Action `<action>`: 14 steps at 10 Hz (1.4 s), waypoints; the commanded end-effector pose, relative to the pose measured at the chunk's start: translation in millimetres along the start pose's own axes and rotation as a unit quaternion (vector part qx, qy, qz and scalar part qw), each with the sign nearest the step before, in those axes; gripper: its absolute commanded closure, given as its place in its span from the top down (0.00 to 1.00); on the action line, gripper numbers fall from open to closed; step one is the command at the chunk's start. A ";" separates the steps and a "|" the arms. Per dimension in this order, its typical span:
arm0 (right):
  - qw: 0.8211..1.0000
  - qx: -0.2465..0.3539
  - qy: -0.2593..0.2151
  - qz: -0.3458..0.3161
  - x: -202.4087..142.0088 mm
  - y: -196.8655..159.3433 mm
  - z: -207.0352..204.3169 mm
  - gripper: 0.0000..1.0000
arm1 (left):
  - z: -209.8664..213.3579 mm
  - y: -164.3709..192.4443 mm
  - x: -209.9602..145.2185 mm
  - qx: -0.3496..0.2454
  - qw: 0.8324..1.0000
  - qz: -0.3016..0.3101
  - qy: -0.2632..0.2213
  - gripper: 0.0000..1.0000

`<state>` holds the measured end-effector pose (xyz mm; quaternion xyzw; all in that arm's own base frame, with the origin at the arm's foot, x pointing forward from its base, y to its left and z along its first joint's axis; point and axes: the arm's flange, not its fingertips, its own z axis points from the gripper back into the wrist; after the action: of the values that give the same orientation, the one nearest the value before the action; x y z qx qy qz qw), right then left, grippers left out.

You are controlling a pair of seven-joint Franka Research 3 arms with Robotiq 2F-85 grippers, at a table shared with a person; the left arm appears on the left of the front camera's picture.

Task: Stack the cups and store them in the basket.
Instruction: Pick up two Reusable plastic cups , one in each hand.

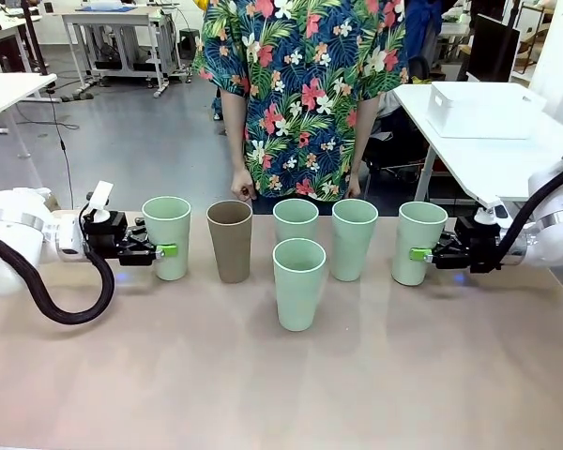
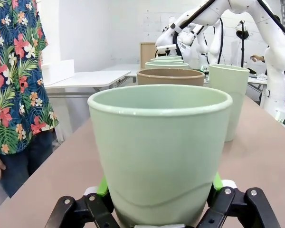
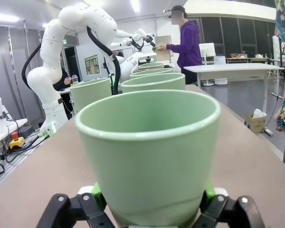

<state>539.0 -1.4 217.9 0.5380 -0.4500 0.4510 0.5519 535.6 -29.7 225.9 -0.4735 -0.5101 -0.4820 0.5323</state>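
Table (image 1: 263, 394) near half bare, free passage. Centre crowded: brown cup (image 1: 230, 242), middle mint cup (image 1: 296, 223) and right-middle mint cup (image 1: 355, 239) stand close together, with front cup (image 1: 299, 284) before their gap. Person (image 1: 300, 94) blocks far edge. Narrow gaps beside leftmost cup (image 1: 167, 236) and rightmost cup (image 1: 418, 242).

Here we are, right along the left hand (image 2: 160, 187); its black fingers come up from the bottom edge and the green pads (image 2: 103, 186) sit against the lower wall of the nearest mint cup (image 2: 161, 152), one on each side; the cup stands upright on the beige surface (image 2: 261, 161); straight behind it, the brown cup (image 2: 170, 77), and past that more mint rims lined up, out to the farthest mint cup (image 2: 167, 58); another mint cup (image 2: 230, 99) stands off to the right; a person's floral shirt (image 2: 14, 80) fills the left edge; a white robot arm (image 2: 275, 61) arches over the far end.
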 end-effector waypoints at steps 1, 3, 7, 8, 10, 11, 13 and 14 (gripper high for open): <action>1.000 0.001 -0.002 -0.001 6.1 6.3 -4.1 0.55 | -0.6 -6.9 9.0 0.019 1.000 0.004 -0.010 0.58; 1.000 0.000 0.000 0.000 0.0 0.0 0.0 0.55 | 0.8 -0.4 1.0 0.001 1.000 0.000 0.000 0.31; 1.000 0.000 0.000 0.000 0.0 0.0 0.0 0.55 | 0.8 -0.4 1.0 0.001 1.000 0.000 0.000 0.31; 1.000 0.000 0.000 0.000 0.0 0.0 0.0 0.55 | 0.8 -0.4 1.0 0.001 1.000 0.000 0.000 0.31; 1.000 0.001 -0.001 0.000 -0.4 -0.1 0.6 0.86 | 2.1 -0.7 -0.4 0.001 1.000 0.007 -0.001 0.86; 1.000 -0.014 -0.010 0.021 19.4 11.4 -2.0 0.86 | 6.0 -4.0 21.9 0.011 1.000 -0.007 -0.007 0.86; 0.997 -0.058 -0.023 0.037 57.6 41.6 -5.9 0.86 | 14.8 -14.6 62.8 0.025 0.999 -0.016 -0.030 0.86; 0.996 -0.070 -0.027 0.042 71.9 57.5 -8.8 0.86 | 18.1 -21.0 78.0 0.025 0.999 -0.012 -0.046 0.86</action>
<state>519.9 -0.2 276.5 0.5131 -0.4952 0.4435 0.5430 530.0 -16.1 286.2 -0.4670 -0.5354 -0.4772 0.5172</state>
